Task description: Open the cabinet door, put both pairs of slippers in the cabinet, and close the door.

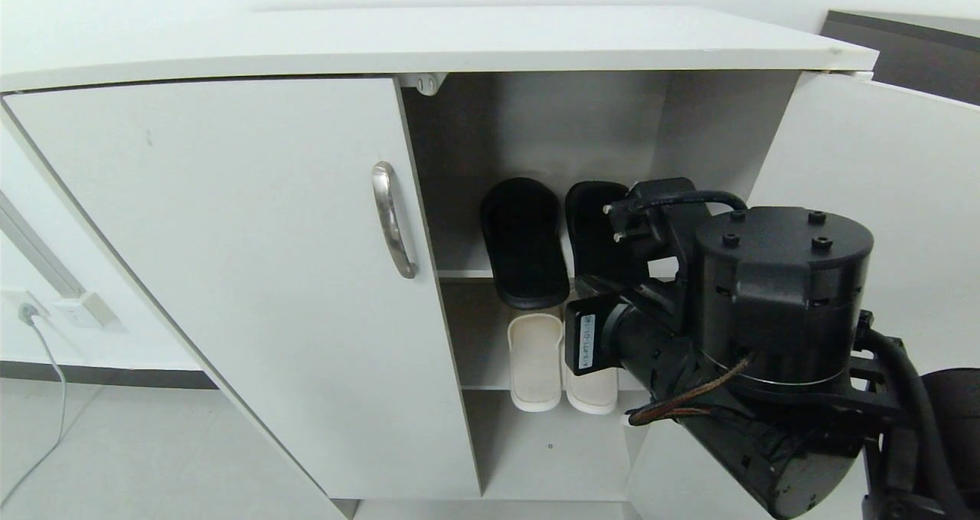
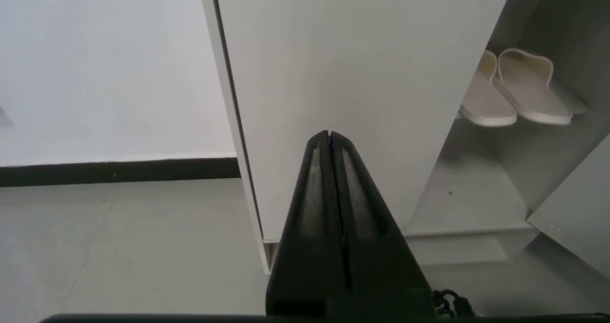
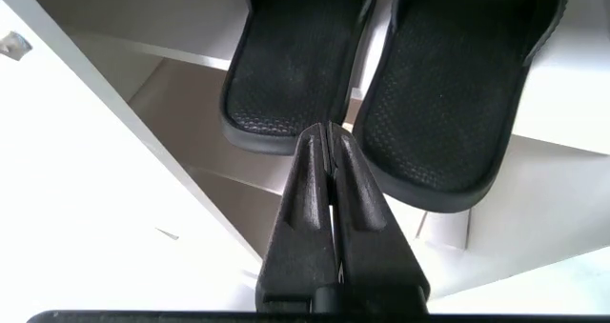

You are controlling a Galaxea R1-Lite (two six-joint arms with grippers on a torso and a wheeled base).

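1. the black slippers [image 1: 524, 244] lie side by side on the upper shelf of the cabinet [image 1: 459, 37], near ends jutting over the shelf edge. the white slippers [image 1: 536, 359] sit on the shelf below.
2. the right gripper [image 3: 329, 137], pressed together and empty, is just before the black pair.
3. the left gripper [image 2: 329, 137], likewise pressed together, faces the closed left door [image 1: 230, 260].
4. the right door [image 1: 865, 183] stands open.

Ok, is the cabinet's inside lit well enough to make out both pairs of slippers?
Head view: the cabinet interior is shaded grey, yet the black slippers and white slippers stand out; the right arm covers part of each pair. Right wrist view: black pair evenly lit, dotted texture showing. Left wrist view: white pair bright, no glare.
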